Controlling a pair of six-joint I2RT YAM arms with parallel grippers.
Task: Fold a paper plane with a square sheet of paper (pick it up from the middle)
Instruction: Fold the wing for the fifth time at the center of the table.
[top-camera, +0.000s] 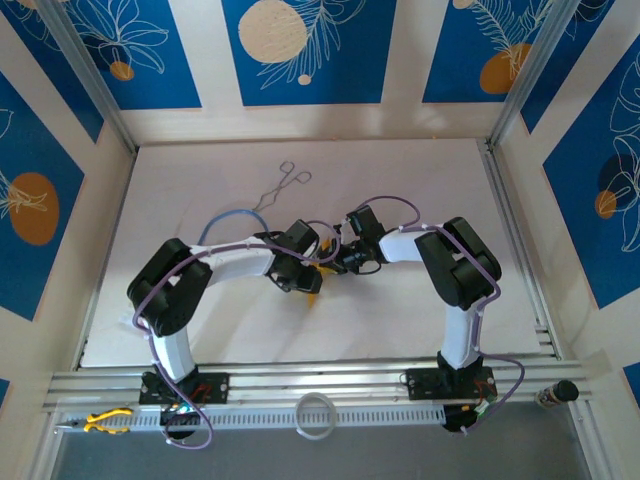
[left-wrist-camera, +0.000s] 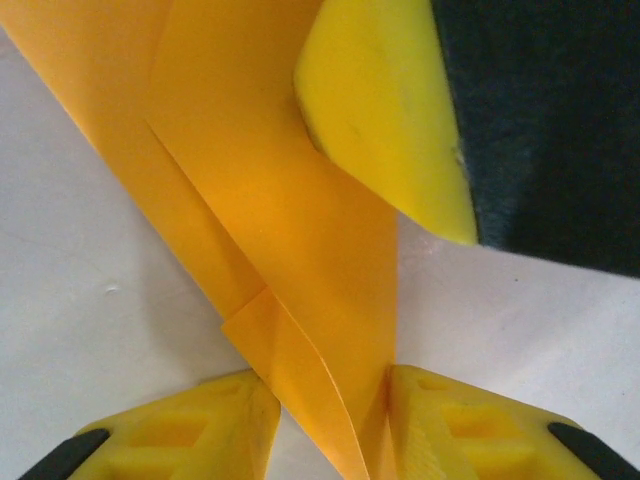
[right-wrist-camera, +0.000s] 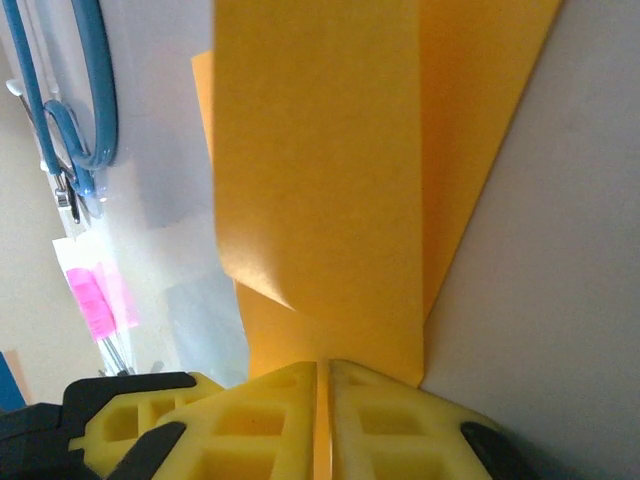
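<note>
The paper plane (left-wrist-camera: 290, 250), folded into a narrow orange-yellow shape, was held low over the white table (left-wrist-camera: 80, 330), near its middle; one end was pinched between the pressed-together fingers of the right gripper (right-wrist-camera: 323, 400); the other end was straddled by the left gripper (left-wrist-camera: 330, 440), its jaws parted, just beside the paper's edges.

Orange-yellow paper plane (left-wrist-camera: 300, 250), creased, partly folded

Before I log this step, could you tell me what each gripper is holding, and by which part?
The right gripper is shut on the paper, at an edge. The left gripper straddles its narrow end, jaws apart; no firm hold shows.
</note>
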